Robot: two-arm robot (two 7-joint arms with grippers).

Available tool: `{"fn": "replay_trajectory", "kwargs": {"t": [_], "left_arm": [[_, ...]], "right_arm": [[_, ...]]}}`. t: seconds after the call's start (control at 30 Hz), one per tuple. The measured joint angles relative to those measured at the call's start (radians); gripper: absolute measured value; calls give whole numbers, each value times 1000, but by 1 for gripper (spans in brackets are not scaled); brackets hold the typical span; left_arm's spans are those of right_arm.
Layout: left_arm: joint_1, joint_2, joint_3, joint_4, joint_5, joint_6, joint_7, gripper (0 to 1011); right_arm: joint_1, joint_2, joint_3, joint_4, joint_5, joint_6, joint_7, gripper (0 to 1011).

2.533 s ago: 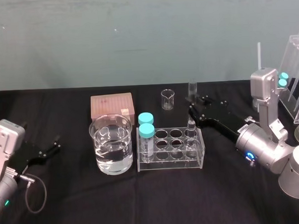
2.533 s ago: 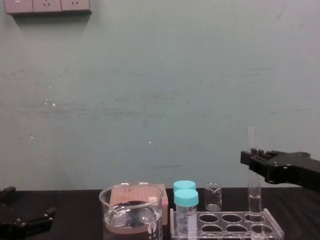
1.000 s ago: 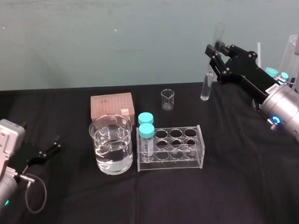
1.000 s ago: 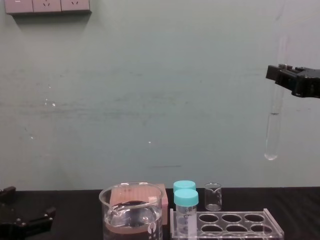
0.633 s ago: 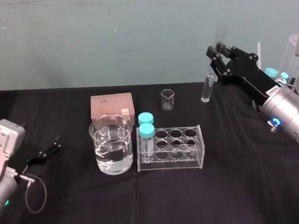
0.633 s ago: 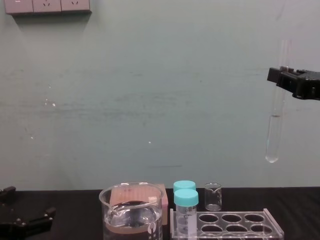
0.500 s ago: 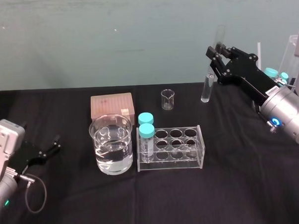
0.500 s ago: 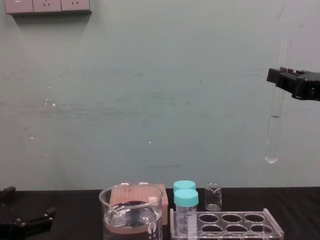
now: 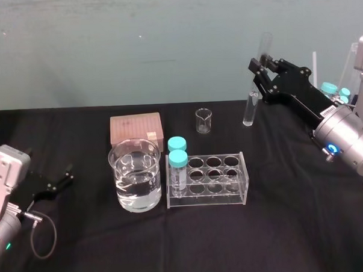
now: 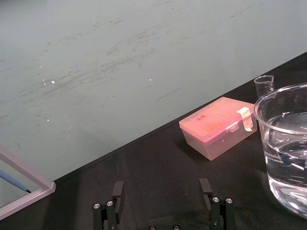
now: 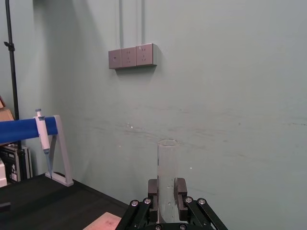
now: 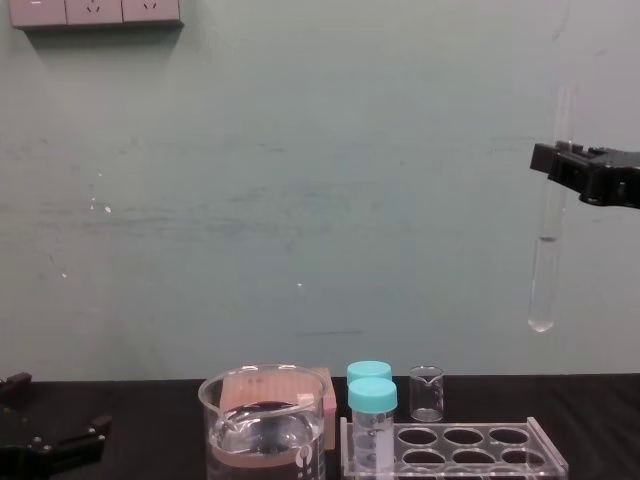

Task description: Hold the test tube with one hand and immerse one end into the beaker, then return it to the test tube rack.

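The right hand (image 9: 258, 69) has drawn the test tube (image 12: 545, 270) out of the test tube rack (image 9: 208, 196), where it stood in the right-end hole moments ago. The hand now pinches the tube near its open top. The tube is almost upright, its rounded end hanging high above the rack and beyond its right end.

The pick-up looks done and the dip is not yet begun. The beaker (image 9: 135, 174) stands just beside the rack's left end, so the carry must cross the whole rack and clear the two capped vials (image 9: 177, 158). The left hand (image 10: 160, 201) rests spread, well left of the rack.
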Motion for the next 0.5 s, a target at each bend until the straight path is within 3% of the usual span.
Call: {"fn": "replay_trajectory", "kwargs": {"t": [0.5], "left_arm": [[0,0,0,0,0,0,0,1000]], "right_arm": [[6,-2,-2,13,3,0,5,225]]}}
